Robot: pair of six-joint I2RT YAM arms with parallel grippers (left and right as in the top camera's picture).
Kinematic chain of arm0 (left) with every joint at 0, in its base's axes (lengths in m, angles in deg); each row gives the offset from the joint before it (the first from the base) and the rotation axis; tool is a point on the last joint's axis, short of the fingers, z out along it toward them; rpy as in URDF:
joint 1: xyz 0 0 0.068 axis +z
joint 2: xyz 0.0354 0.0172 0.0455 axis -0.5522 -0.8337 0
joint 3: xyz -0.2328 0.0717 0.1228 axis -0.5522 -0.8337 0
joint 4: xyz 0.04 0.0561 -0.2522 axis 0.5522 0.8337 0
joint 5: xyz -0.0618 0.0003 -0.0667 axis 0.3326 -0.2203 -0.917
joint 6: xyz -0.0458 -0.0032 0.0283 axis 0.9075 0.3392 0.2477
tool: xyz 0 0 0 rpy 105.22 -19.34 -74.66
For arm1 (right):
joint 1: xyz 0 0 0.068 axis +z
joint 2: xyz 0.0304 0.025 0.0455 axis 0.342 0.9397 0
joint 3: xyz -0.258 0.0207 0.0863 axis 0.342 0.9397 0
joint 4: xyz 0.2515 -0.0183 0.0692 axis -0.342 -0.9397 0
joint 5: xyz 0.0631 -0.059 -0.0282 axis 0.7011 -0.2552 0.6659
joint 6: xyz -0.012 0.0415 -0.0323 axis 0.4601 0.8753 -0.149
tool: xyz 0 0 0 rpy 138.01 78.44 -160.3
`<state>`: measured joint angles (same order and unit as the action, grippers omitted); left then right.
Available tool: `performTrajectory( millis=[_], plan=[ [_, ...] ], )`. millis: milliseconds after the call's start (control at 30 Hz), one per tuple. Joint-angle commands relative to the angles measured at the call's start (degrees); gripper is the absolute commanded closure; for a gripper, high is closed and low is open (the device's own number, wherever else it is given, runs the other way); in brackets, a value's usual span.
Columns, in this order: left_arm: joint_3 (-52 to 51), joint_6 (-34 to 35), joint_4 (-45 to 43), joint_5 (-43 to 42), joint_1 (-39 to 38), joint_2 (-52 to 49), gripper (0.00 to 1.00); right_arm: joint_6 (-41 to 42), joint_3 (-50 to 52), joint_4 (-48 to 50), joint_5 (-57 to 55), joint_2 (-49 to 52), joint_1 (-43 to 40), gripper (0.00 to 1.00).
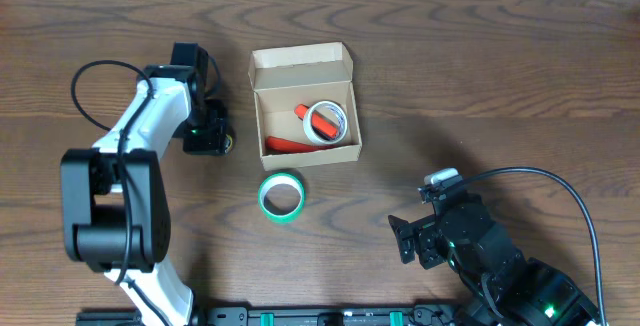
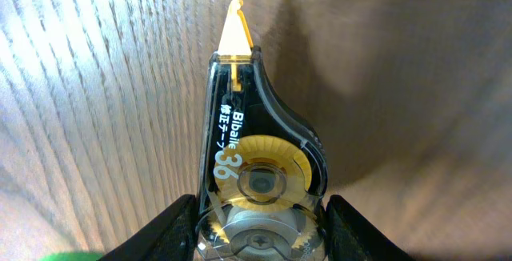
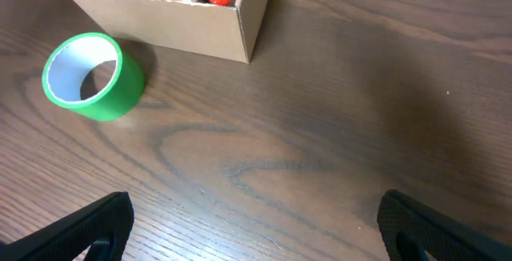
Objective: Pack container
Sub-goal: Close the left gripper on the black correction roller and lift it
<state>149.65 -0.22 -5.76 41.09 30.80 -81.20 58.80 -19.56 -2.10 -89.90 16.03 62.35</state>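
Note:
The tan cardboard container [image 1: 303, 106] stands open at the table's middle, flap lid at its far side; it also shows in the right wrist view [image 3: 200, 21]. Inside lie a white tape roll [image 1: 330, 118] and red items [image 1: 318, 124]. A green tape roll [image 1: 281, 196] lies on the table just in front of the box, and shows in the right wrist view [image 3: 92, 77]. My left gripper [image 1: 218, 138] is left of the box, shut on a black and yellow correction tape dispenser [image 2: 256, 157] held above the table. My right gripper [image 1: 405, 238] is open and empty at the front right.
A black cable [image 1: 95, 91] loops from the left arm at the far left. The right arm's cable [image 1: 560, 181] arcs over the front right. Bare wood table [image 1: 480, 76] lies right of the box.

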Motion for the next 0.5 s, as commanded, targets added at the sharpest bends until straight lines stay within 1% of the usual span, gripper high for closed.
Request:
performTrajectory(
  millis=[0,467],
  plan=[
    [-0.4,0.1,0.2,1.6,0.1,3.2,0.51,0.8,0.1,0.0,-0.8,-0.3,0.4,0.01],
    [-0.4,0.1,0.2,2.6,-0.2,13.3,0.51,0.8,0.1,0.0,-0.8,-0.3,0.4,0.01]
  ],
)
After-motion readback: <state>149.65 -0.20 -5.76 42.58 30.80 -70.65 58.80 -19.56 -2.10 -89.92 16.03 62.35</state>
